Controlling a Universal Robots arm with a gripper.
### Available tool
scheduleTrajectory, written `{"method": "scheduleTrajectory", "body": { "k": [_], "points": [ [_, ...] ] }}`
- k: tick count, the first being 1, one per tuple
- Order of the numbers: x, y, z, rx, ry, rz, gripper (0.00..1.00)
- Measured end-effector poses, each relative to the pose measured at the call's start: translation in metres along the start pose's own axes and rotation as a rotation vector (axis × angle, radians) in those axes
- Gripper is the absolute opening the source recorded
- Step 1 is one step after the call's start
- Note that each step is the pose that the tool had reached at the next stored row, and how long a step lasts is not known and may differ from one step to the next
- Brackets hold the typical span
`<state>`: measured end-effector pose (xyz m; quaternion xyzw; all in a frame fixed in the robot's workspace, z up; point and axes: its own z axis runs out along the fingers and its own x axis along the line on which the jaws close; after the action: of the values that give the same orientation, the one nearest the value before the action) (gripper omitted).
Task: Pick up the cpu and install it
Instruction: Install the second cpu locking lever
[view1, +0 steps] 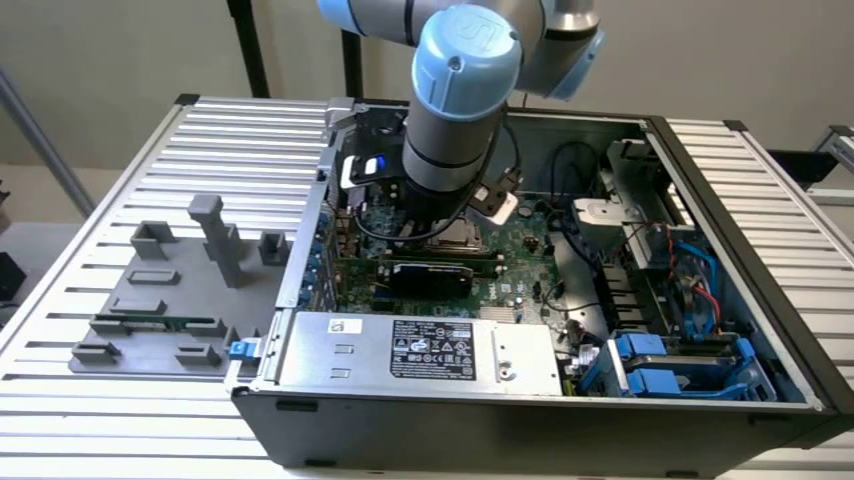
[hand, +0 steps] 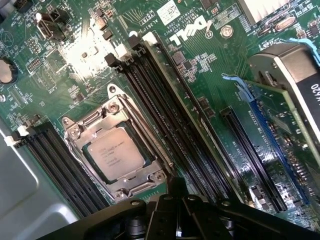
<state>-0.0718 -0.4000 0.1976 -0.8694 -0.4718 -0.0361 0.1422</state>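
CPU (hand: 114, 152) seated in the socket frame (hand: 116, 150); install step looks essentially done.
Gripper (hand: 175, 210) sits above the motherboard (hand: 200, 65), just beside the socket; fingers are closed, holding nothing.

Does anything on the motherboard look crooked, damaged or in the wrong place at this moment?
Nothing stands out. The cpu lies flat and square inside the socket frame, with its edges parallel to the frame. The memory slots beside it look straight and undamaged. No loose parts lie on the motherboard.
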Motion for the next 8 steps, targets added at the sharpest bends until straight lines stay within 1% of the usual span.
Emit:
{"method": "scheduleTrajectory", "body": {
  "k": [3,4,8],
  "points": [
    [0.0005,-0.0006,0.0006,-0.0001,0.0000,0.000,0.11],
    [0.0007,-0.0009,0.0009,-0.0008,-0.0008,0.000,0.11],
    [0.0017,-0.0022,0.0025,-0.0063,-0.0051,0.000,0.11]
  ]
}}
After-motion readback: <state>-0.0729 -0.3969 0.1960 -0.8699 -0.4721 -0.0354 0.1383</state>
